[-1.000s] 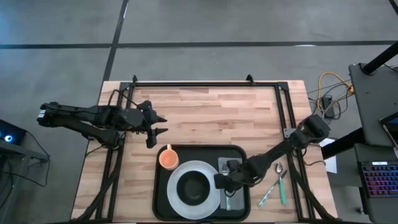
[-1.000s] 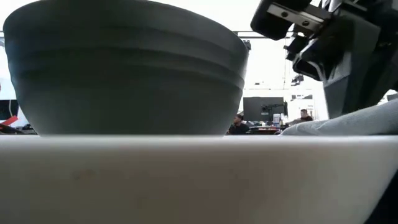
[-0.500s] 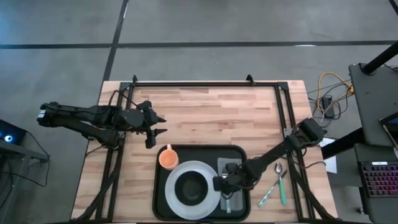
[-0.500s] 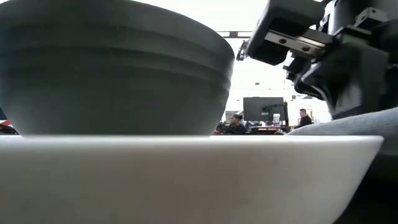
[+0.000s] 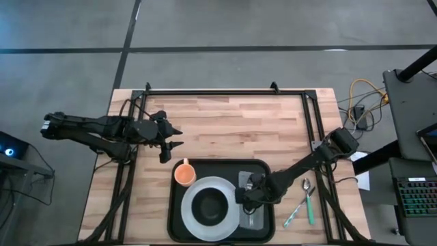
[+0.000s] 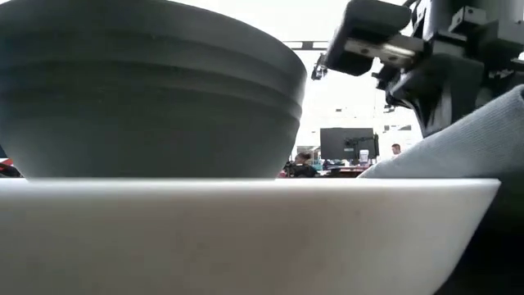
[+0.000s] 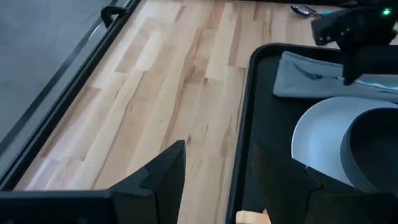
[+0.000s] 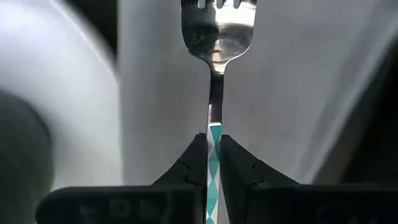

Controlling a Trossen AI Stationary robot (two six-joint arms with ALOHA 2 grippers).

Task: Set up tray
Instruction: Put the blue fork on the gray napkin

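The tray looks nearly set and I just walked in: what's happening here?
The right hand is shut on a fork, holding it over the grey napkin on the black tray. A white plate with a dark bowl and an orange cup already sit there. The left hand waits open over the table.

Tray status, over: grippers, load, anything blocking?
Right gripper shut on fork, over grey napkin on tray. Left gripper open, parked over bare table beyond tray. Plate, bowl, orange cup aboard. Nothing blocking.
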